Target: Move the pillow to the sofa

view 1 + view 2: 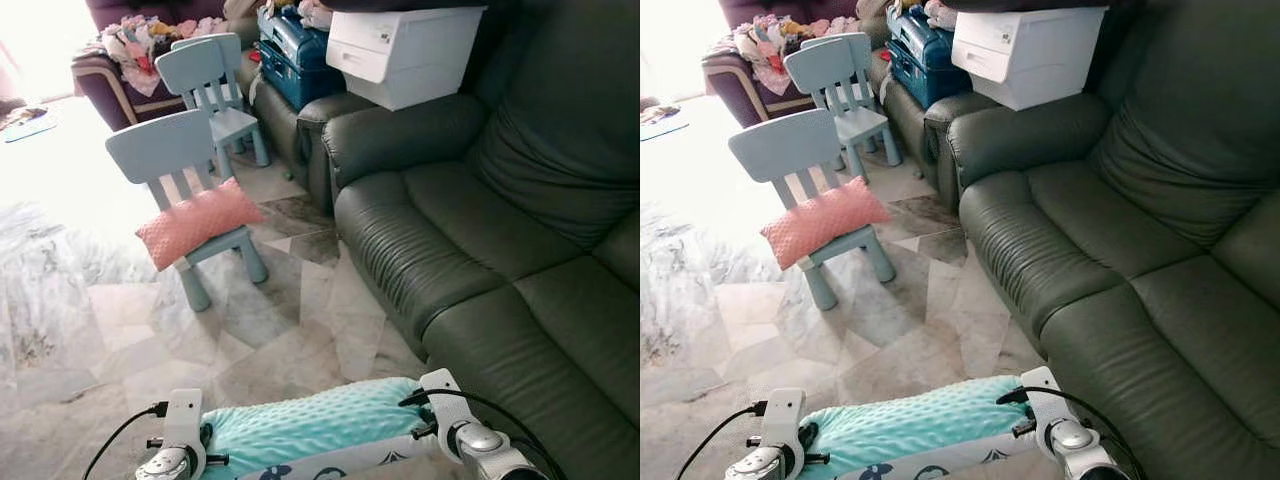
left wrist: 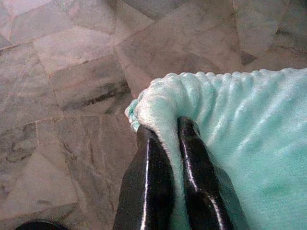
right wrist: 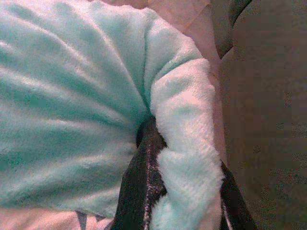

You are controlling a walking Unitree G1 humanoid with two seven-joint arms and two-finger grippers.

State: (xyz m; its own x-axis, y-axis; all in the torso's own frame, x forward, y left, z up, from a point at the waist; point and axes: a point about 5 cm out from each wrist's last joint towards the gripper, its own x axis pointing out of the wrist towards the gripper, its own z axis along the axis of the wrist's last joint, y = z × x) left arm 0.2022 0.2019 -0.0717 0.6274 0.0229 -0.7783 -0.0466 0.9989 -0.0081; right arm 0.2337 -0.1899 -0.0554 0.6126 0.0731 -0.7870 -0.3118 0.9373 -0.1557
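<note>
From my head, the teal pillow [image 1: 310, 425] hangs stretched between my two grippers, the sofa [image 1: 500, 250] beyond my right fingers. My left gripper [image 2: 165, 143] pinches one plush corner; my right gripper [image 3: 184, 158] clamps the other. The thin left fold could slip, I judge.

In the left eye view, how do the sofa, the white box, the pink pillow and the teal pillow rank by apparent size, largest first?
1. Sofa, clearly the largest.
2. White box.
3. Pink pillow.
Teal pillow: unsure where it ranks among those below the sofa, so I leave it unnumbered. It is nearer the camera and cut off by the frame edge, held between the left gripper and right gripper.
</note>
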